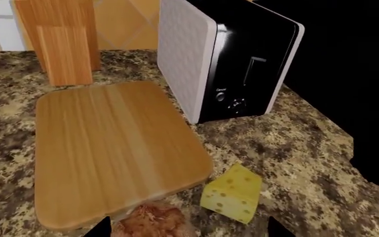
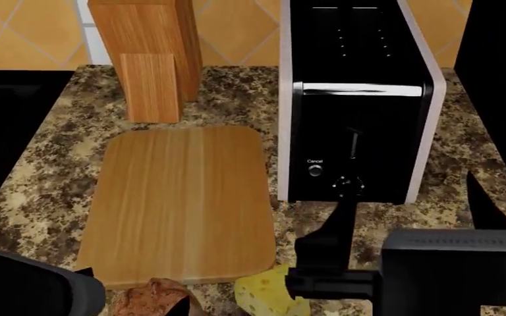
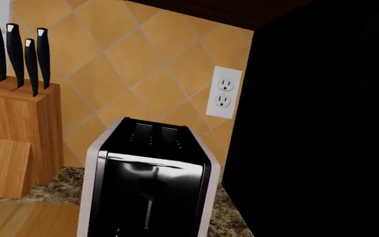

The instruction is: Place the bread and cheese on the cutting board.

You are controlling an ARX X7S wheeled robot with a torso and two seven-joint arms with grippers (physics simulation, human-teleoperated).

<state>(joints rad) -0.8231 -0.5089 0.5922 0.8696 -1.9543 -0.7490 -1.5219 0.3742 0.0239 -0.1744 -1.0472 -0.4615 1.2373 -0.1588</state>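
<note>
You're working at a home kitchen counter. The speckled granite worktop runs back to a wall of orange diagonal tiles with a white outlet. At the far left stands a wooden knife block holding black-handled knives, with a black-and-white toaster to its right.

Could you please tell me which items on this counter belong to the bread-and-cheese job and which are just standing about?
Belongs to the job:
bread
cheese
cutting board

Just standing about:
toaster
knife block
wall outlet
</note>
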